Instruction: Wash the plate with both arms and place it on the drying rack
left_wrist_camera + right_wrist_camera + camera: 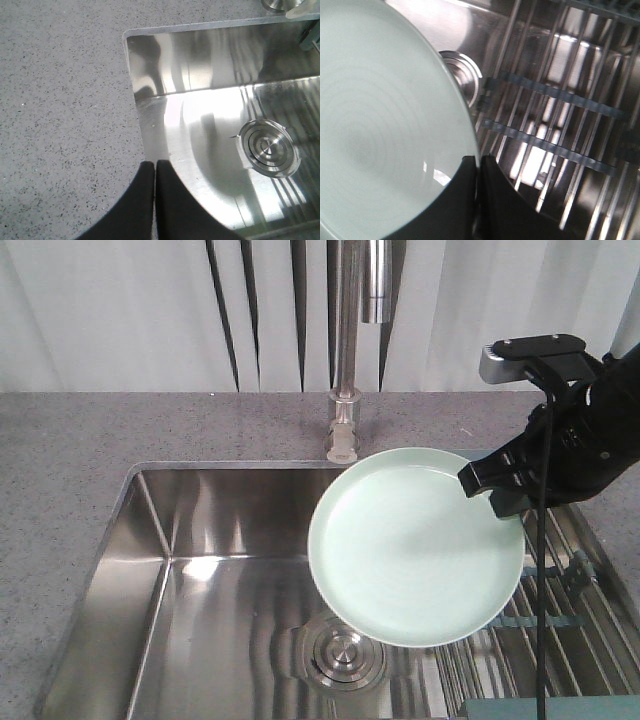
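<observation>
Our right end effector (492,490) pinches the upper right rim of the plate (415,545). At the bottom of the wrist view its black fingers (462,200) close over the pale green edge. The arm (590,430) reaches in from the right edge of the frame and is cut off there, with a grey block (500,362) on top and a black cable (541,570) hanging down. The plate hangs over the right part of the sink (200,580), overlaps the drying rack (580,640) and partly hides the drain (343,652). Our left end effector (154,172) has its fingers pressed together on nothing, above the sink's rim beside the speckled table (60,100).
</observation>
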